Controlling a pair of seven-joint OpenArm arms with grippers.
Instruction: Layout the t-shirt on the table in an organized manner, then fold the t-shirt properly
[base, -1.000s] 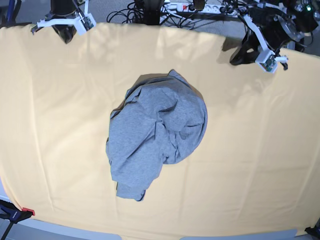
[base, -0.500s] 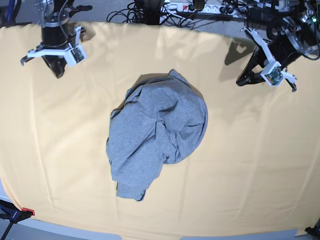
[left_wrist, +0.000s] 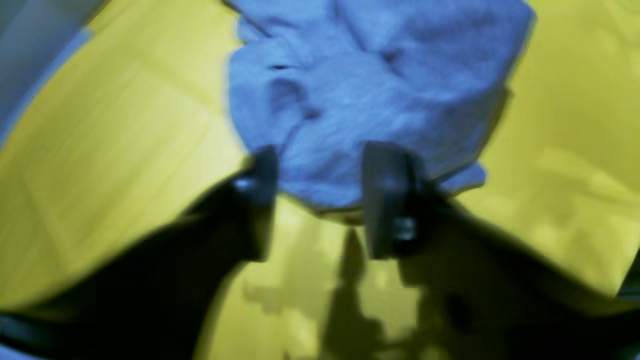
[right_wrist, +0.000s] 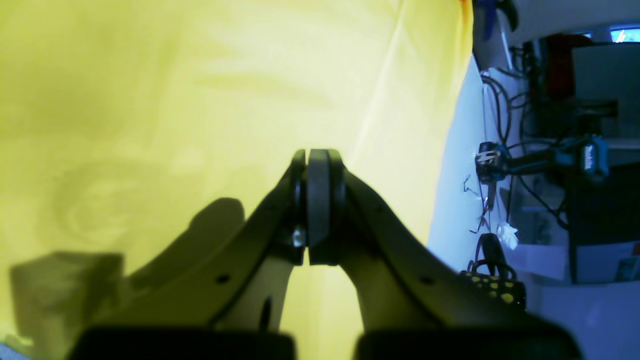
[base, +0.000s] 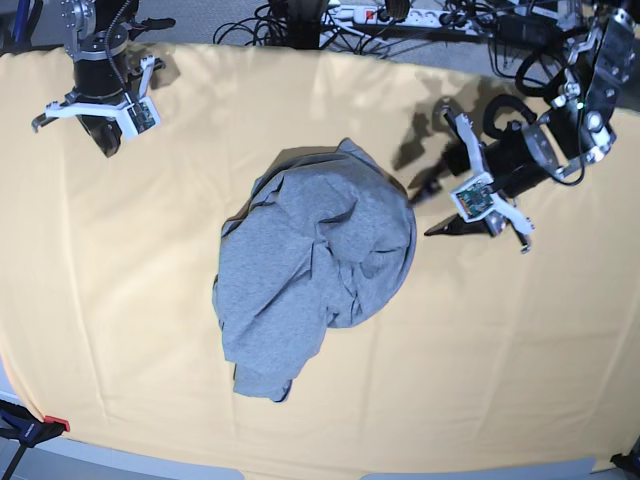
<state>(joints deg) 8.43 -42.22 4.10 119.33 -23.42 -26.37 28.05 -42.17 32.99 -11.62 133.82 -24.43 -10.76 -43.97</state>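
The heather-grey t-shirt (base: 315, 270) lies crumpled in a heap in the middle of the table (base: 120, 300); no lettering shows. My left gripper (base: 426, 206) is open and empty just to the right of the shirt's upper right edge. In the left wrist view its gripper (left_wrist: 322, 150) frames the shirt's near edge (left_wrist: 375, 85), above the yellow cloth (left_wrist: 125, 125). My right gripper (base: 104, 142) hovers at the far left corner, well away from the shirt. In the right wrist view that gripper (right_wrist: 317, 155) is shut and empty over bare cloth (right_wrist: 150, 75).
Cables and a power strip (base: 380, 14) lie beyond the table's far edge. A clamp (base: 30, 428) grips the front left corner. The right wrist view shows the table's edge with a floor and equipment (right_wrist: 550, 150) past it.
My left arm has swung in from the far right edge toward the shirt and now sits beside it. My right arm shifted only slightly at the far left corner. The shirt has not moved.
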